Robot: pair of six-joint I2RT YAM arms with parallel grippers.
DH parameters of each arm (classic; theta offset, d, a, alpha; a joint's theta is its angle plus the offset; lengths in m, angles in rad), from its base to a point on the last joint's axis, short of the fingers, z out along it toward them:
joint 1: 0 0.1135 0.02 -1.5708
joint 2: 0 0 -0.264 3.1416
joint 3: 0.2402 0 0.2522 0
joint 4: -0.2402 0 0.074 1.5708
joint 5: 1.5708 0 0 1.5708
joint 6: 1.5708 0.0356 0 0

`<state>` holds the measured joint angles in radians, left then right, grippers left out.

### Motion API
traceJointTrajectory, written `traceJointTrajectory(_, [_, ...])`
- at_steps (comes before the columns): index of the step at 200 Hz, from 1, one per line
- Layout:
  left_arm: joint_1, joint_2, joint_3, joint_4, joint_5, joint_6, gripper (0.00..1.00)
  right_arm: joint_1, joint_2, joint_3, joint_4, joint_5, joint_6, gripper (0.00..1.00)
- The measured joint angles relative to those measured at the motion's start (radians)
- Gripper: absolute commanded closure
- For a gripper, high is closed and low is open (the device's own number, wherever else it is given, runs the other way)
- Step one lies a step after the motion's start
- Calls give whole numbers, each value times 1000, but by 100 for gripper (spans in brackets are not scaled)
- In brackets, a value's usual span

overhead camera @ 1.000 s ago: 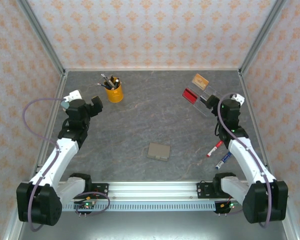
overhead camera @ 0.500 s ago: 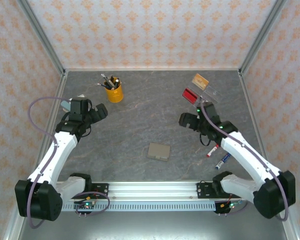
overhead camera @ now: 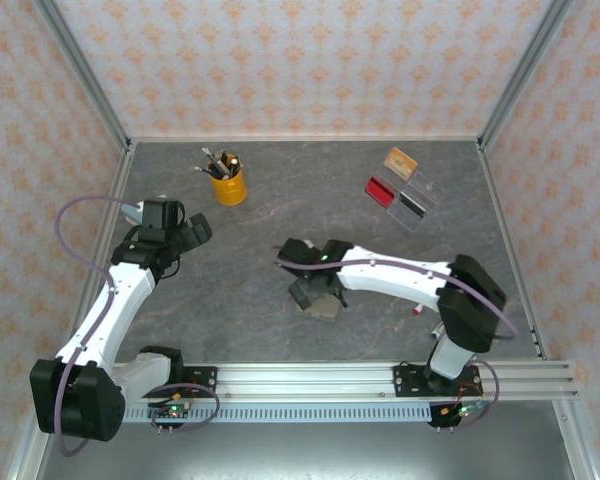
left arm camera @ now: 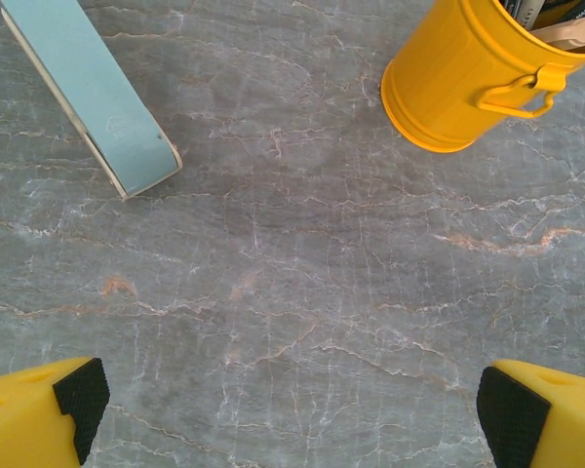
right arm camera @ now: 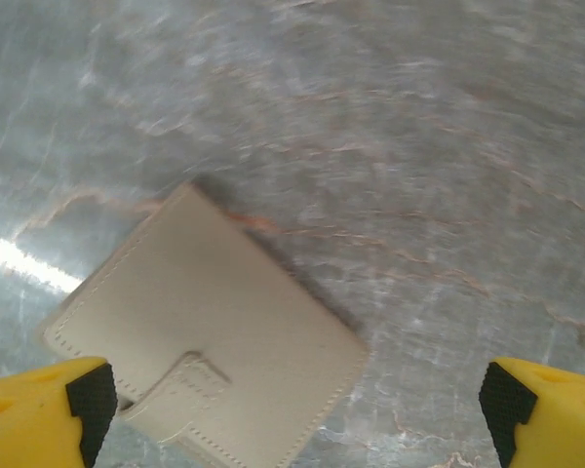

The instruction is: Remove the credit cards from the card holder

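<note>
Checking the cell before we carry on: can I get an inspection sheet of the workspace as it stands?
Surface: grey marbled table, no spills seen.
Job's things: card holder closed, lying flat near the front middle; red card and orange card lie far right, outside it.
Clutter: yellow cup of pens; light-blue block; clear tray with something dark in it.
Grippers: left gripper open over bare table; right gripper open above the card holder, contact unclear.
Cables: purple cable loops off the left arm; another runs along the right arm.
Surroundings: patterned walls; metal rail at the near edge.
</note>
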<state>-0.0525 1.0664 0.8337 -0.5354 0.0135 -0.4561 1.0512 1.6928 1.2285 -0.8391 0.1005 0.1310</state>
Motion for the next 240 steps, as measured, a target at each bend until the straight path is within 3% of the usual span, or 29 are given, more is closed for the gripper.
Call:
traceJointTrajectory(57, [0,-6,0,0,-7,0,0,92,170,92,-82,5,-113,21])
traceJointTrajectory(149, [0,-6,0,0,-8,0,0,93,262,124,-125,24,-185,21])
traceJointTrajectory(240, [0,-6,0,0,-7,0,0,93,201,127,-156,11,-216,20])
